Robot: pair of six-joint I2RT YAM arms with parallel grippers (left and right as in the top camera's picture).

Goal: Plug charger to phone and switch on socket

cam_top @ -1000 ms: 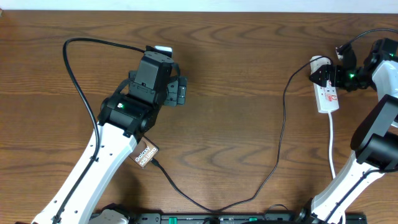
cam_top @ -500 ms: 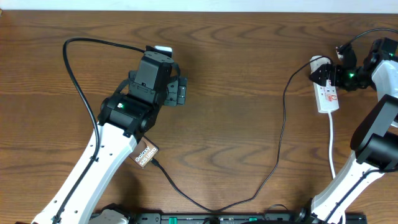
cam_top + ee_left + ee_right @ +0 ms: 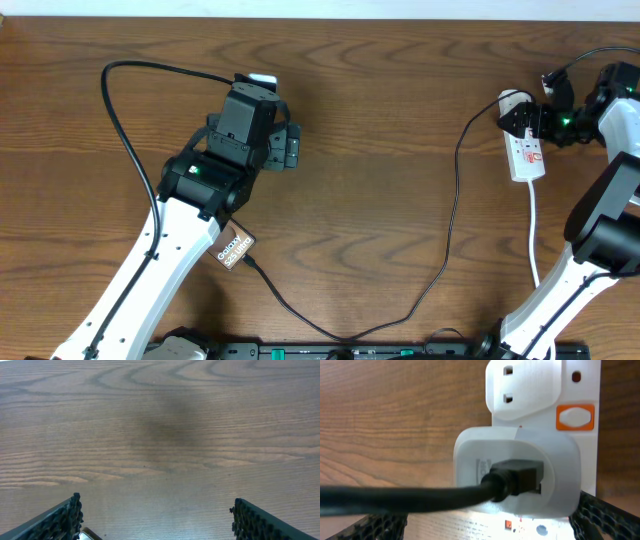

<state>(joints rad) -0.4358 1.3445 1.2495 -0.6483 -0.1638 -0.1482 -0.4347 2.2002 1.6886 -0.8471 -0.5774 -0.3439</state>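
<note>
Brown wood grain fills the table [image 3: 380,90], and your task things sit far apart on it. The phone [image 3: 235,248] lies near the front left, mostly hidden beneath the left arm [image 3: 170,250]; only the end with the white "Galaxy" lettering peeks out. The charger [image 3: 455,200] meets that exposed end with its plug tip. It looks seated in the phone, though the overhead view is too small for you to be sure. From there the black cable dips toward the front edge, climbs up the middle of the table and curves right to the socket [image 3: 527,150].

Your left gripper [image 3: 156,505] hangs over bare wood, well behind the phone. Its fingers [image 3: 60,520] stand wide apart with nothing between them.

At the far right, the socket lies lengthwise with its white cord [image 3: 532,230] trailing toward the front. Your right gripper [image 3: 490,515] is right at the socket's far end, jaws spread wide. Its fingers [image 3: 605,515] show only at the lower corners of the wrist view (dark, ridged pads). In the gap between them sits a white adapter [image 3: 555,460], plugged into the strip, with the charger's thick black end pushed into its face. Just beyond the adapter, an orange-red switch [image 3: 575,416] sits at the strip's right edge, beside an unused outlet.
</note>
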